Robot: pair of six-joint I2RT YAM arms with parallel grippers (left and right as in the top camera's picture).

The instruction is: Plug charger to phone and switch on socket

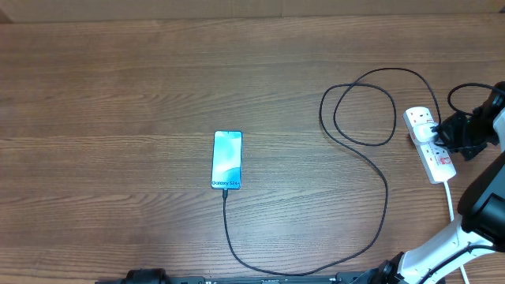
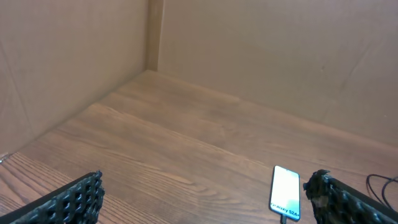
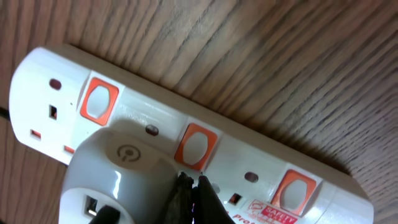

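Right hand (image 3: 191,186): closed, tips pressed together on nothing, poised at the near edge of the middle red switch (image 3: 195,147) of the socket (image 3: 249,155). Possibly touching the rocker already; hard to judge contact from this close.

Socket (image 1: 430,143): at the right edge of the surface (image 1: 118,95), long axis running away from the robot with the far end slightly left. Met by the right hand (image 1: 461,134) from its right side, roughly square across that axis. White adapter (image 3: 118,180) plugged in just beside the targeted switch.

Left hand (image 2: 205,183): wide open, empty, well apart from the socket. Right arm's job, by nearness.

Phone (image 1: 226,160): mid-surface, with the charger (image 1: 379,197) looping from the socket to its near end, seemingly plugged in.

Left to do, probably: a short push straight ahead onto the switch.
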